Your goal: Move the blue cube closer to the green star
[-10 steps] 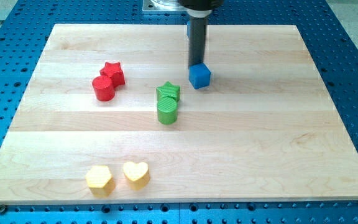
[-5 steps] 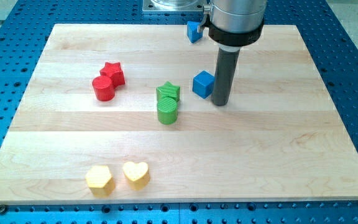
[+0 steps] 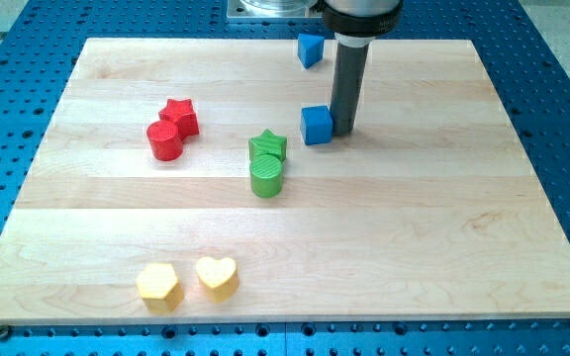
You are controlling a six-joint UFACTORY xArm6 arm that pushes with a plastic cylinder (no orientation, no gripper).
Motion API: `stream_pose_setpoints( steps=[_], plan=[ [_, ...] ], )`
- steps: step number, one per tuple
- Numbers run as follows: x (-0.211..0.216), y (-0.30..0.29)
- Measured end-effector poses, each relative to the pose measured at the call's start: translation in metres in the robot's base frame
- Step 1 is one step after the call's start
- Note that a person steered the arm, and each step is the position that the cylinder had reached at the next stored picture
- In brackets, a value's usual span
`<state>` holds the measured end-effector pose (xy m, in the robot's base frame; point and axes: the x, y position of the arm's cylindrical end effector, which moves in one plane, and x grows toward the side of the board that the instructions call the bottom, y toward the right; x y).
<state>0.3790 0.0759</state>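
Tool: straight dark rod, no jaws to spread or press together; my tip point(image 3: 343, 131) rests on the bench point(image 3: 443, 227), touching the right side of the blue cube point(image 3: 316, 125).
Blue cube: near the view's top centre, up and to the right of the green star point(image 3: 268, 146), a small gap between them.
Green cylinder point(image 3: 266, 176): touching the star's lower side.
Second blue block point(image 3: 310, 48): at the top edge, shape unclear.
Red star point(image 3: 180, 116) and red cylinder point(image 3: 164, 140): touching, view's left.
Yellow hexagon point(image 3: 156, 285) and yellow heart point(image 3: 217, 277): side by side, bottom left.
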Motion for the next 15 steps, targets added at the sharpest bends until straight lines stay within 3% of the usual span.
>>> stream_pose_setpoints(
  steps=[8,13,15],
  plan=[
    [0.027,-0.039],
    [-0.018,-0.034],
    [-0.018,-0.061]
  ],
)
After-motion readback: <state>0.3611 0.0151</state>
